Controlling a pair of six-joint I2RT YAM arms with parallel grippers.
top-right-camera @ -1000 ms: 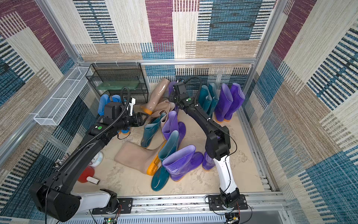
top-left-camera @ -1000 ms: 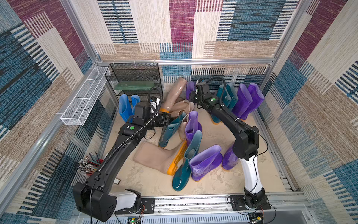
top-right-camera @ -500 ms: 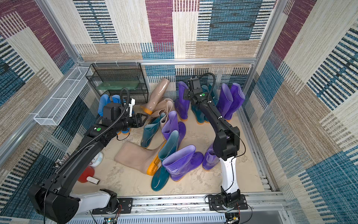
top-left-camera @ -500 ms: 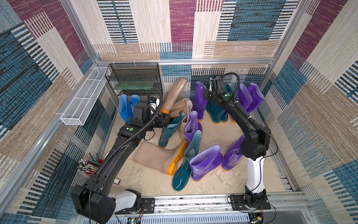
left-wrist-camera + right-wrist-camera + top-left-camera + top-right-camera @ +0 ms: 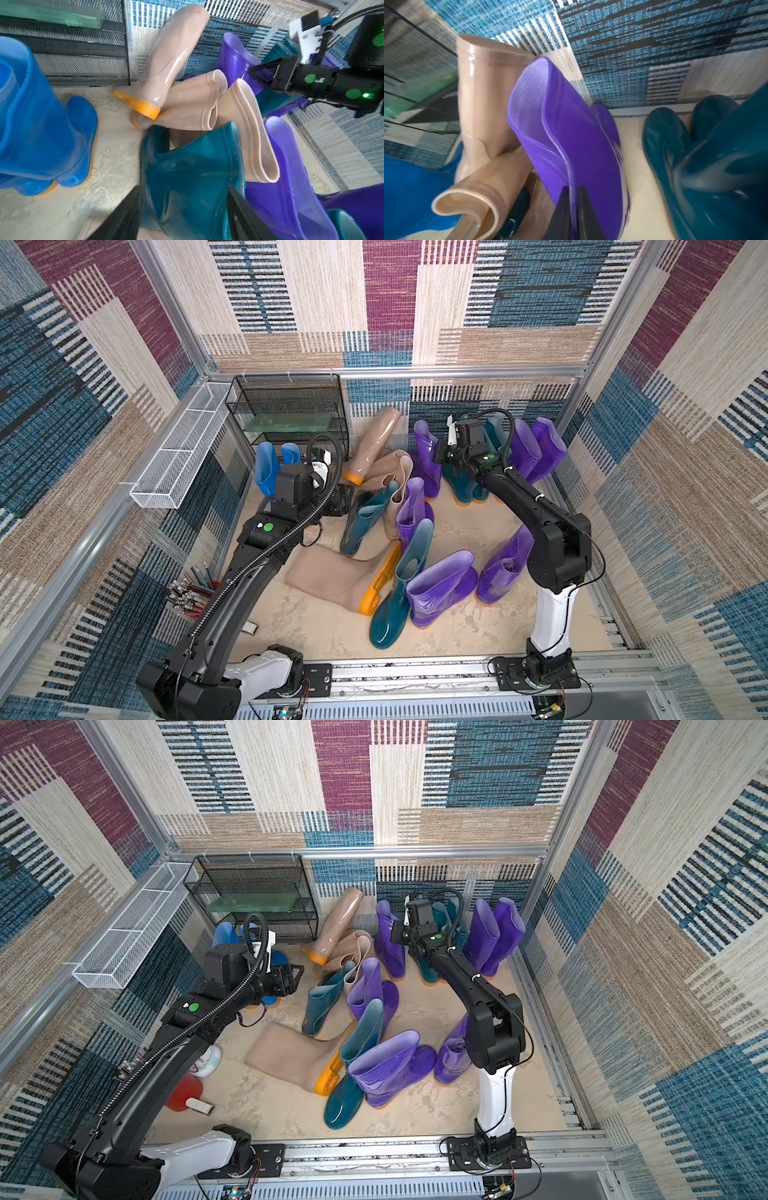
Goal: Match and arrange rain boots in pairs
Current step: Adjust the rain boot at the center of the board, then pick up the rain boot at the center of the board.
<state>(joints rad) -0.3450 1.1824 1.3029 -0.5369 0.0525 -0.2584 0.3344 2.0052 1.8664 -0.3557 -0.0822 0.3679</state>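
Observation:
Rain boots of several colours crowd the floor. My right gripper (image 5: 441, 454) (image 5: 397, 934) (image 5: 573, 195) is shut on the rim of a tall purple boot (image 5: 428, 466) (image 5: 571, 135). That boot stands upright at the back, beside a teal pair (image 5: 461, 485). My left gripper (image 5: 347, 499) (image 5: 296, 977) (image 5: 184, 188) is open and holds nothing. A teal boot (image 5: 363, 518) (image 5: 187, 162) shows between its fingers just ahead. A blue pair (image 5: 268, 466) stands behind the left arm. Tan boots (image 5: 376, 443) lean at the back wall.
A black mesh rack (image 5: 291, 414) fills the back left corner and a white wire basket (image 5: 183, 448) hangs on the left wall. A purple pair (image 5: 536, 448) stands at the back right. A large tan boot (image 5: 332, 576), a teal boot (image 5: 399, 597) and short purple boots (image 5: 440, 589) lie in front.
My right gripper has swung to the right with the purple boot in it, bringing the boot next to the teal pair. The left arm has hardly moved.

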